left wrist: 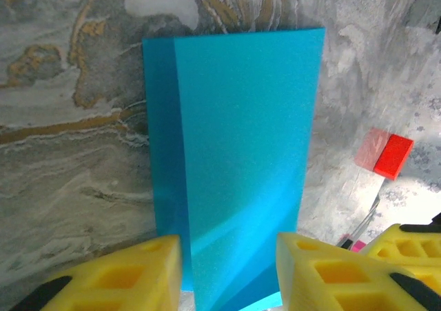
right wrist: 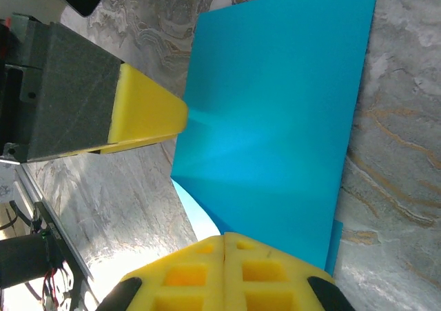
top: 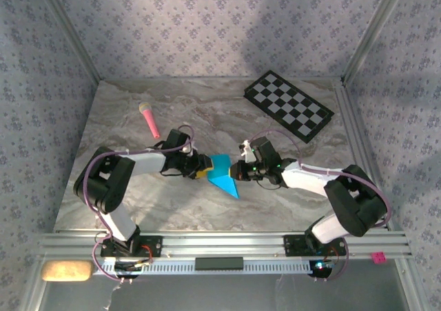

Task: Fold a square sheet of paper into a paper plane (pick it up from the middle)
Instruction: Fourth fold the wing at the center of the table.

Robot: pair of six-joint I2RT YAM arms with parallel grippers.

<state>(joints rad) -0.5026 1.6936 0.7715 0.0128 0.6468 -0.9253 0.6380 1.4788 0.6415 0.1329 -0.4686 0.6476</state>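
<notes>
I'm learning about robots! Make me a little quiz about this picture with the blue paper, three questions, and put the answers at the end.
1. True or false: the checkered board lies at the far right of the table.
2. What colour is the stick lying on the far left? A green, B pink, C black.
3. Which arm's jaws are shut on the blue paper?

Key: 1 true. 2 B. 3 the right jaws.
</notes>
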